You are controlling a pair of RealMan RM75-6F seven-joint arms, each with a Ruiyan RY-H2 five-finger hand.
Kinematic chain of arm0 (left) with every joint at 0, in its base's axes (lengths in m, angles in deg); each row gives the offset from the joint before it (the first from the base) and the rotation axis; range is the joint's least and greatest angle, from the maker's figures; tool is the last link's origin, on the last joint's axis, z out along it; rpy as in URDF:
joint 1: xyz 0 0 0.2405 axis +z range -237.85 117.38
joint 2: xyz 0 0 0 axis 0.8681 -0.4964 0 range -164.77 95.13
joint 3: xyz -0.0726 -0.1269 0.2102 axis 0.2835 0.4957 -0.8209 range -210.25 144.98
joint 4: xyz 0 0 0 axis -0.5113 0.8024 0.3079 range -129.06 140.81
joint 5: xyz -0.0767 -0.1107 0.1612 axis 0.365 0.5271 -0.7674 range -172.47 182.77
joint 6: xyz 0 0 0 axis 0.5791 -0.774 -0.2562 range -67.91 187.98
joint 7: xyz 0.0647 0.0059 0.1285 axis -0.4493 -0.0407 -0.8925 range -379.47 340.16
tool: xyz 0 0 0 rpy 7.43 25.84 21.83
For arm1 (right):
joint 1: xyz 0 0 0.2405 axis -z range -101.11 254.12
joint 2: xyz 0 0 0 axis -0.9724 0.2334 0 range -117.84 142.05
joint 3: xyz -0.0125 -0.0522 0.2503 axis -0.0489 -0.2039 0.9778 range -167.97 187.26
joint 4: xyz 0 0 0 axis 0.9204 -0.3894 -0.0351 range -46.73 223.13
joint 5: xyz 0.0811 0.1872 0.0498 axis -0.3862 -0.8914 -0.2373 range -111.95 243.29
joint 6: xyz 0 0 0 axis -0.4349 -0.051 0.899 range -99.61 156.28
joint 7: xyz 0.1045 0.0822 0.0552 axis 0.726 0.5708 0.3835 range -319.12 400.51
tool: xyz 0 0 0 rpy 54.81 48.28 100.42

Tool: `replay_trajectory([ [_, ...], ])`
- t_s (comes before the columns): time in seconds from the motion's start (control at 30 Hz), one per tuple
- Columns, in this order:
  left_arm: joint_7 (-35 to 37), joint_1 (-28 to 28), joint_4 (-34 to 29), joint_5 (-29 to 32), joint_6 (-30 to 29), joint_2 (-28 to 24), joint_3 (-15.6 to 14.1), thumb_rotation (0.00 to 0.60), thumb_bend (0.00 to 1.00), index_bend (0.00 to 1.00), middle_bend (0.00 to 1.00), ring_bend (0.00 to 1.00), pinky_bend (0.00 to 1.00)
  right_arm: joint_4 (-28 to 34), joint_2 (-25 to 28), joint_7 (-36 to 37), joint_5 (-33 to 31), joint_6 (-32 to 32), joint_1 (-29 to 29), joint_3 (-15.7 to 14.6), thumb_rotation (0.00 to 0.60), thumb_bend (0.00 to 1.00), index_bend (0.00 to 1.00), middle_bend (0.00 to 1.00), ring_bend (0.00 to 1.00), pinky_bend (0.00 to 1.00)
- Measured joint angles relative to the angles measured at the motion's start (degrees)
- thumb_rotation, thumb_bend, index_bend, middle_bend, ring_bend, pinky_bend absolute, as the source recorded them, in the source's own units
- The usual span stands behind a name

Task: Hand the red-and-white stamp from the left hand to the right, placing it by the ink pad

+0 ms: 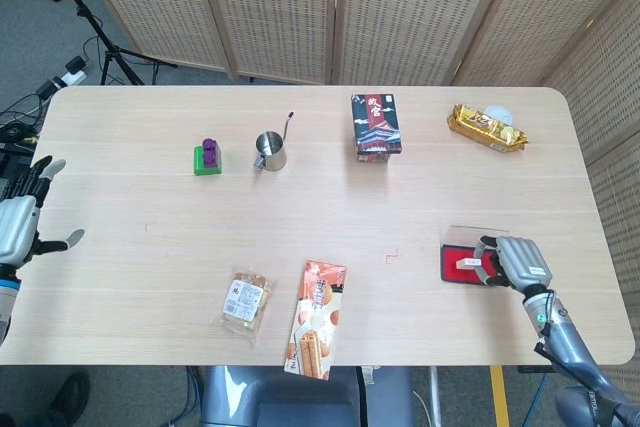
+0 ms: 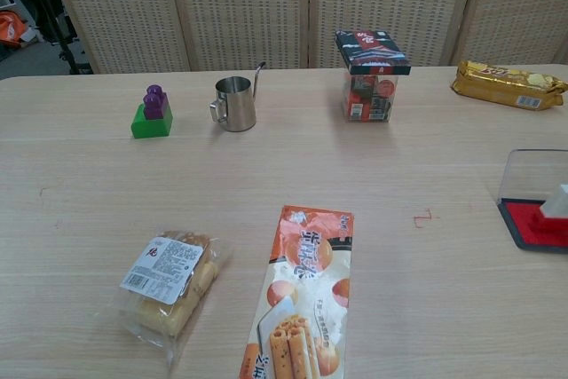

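The red-and-white stamp (image 1: 469, 263) lies low over the red ink pad (image 1: 450, 273) near the table's right front; its white end (image 2: 556, 201) shows at the right edge of the chest view, above the pad (image 2: 531, 230). My right hand (image 1: 516, 261) grips the stamp from the right, fingers curled around its white end. The pad's clear lid (image 2: 531, 175) stands open behind it. My left hand (image 1: 20, 224) hovers at the table's left edge, fingers spread and holding nothing.
A snack packet (image 1: 318, 318) and a wrapped bread (image 1: 246, 297) lie near the front edge. A steel cup (image 1: 270, 151), a green-and-purple block (image 1: 208, 158), a dark box (image 1: 377, 126) and a gold packet (image 1: 486, 127) stand along the back.
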Motion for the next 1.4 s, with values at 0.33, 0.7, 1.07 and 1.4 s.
replay_trajectory([
  [0.33, -0.1, 0.0, -0.1, 0.1, 0.2, 0.1, 0.0, 0.6, 0.21, 0.0, 0.0, 0.0, 0.0, -3.8, -2.2, 1.0, 0.6, -2.4, 0.4, -0.1, 0.6, 0.75, 0.59, 0.94, 0.96, 1.0],
  [0.7, 0.7, 0.1, -0.1, -0.1, 0.4, -0.2, 0.0, 0.6, 0.21, 0.0, 0.0, 0.0, 0.0, -3.5, -2.2, 1.0, 1.1, -2.2, 0.8, 0.5, 0.6, 0.75, 0.59, 0.94, 0.96, 1.0],
  [1.07, 1.6, 0.4, -0.2, -0.5, 0.3, -0.8, 0.0, 0.6, 0.21, 0.0, 0.0, 0.0, 0.0, 6.1, 2.3, 3.4, 3.9, 3.3, 1.2, 4.1, 0.6, 0.75, 0.59, 0.94, 0.96, 1.0],
  [1.4, 1.9, 0.4, -0.3, -0.8, 0.6, -1.0, -0.1, 0.6, 0.21, 0.0, 0.0, 0.0, 0.0, 17.2, 4.5, -5.7, 1.5, 4.9, -2.5, 8.8, 0.6, 0.76, 0.59, 0.94, 0.96, 1.0],
])
